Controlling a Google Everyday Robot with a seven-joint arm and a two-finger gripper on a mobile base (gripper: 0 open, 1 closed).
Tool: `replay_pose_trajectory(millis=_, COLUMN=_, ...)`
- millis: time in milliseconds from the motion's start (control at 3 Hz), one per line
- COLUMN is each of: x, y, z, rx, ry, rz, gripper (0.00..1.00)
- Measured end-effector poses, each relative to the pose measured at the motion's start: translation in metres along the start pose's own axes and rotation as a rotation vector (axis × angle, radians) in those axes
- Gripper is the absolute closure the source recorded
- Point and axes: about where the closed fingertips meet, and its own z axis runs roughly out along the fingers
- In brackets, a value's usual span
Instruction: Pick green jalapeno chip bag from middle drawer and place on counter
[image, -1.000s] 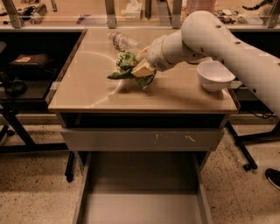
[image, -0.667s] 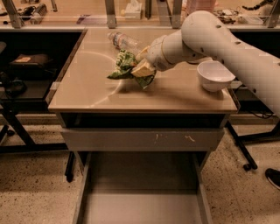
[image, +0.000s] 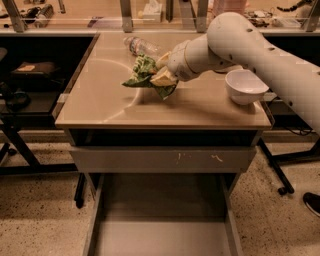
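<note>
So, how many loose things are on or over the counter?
3. A clear bottle lies at the back of the counter, a white bowl stands at the right, and the gripper is letting go of the chip bag near the middle. The arm may hide more.

One claw (image: 160, 78) over one counter (image: 102, 102); one chip bag (image: 139, 74), bowl (image: 245, 86), bottle (image: 141, 46), open drawer (image: 160, 236)

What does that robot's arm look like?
A thick, smooth white arm of rounded tube segments, with small dark dots on its shell; no cables show. Its gripper, at the green chip bag above the counter, has pale yellowish jaws.
</note>
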Motion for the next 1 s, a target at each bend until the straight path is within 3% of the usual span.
replay_pose_trajectory(millis=333, x=0.0, y=0.0, z=0.0, rx=0.0, ry=0.0, rz=0.0, gripper=0.12)
replay_pose_trajectory(millis=667, x=0.0, y=0.0001, z=0.0001, rx=0.0, ry=0.0, rz=0.0, gripper=0.0)
replay_pose_trajectory(millis=1000, x=0.0, y=0.0001, z=0.0001, rx=0.0, ry=0.0, rz=0.0, gripper=0.0)
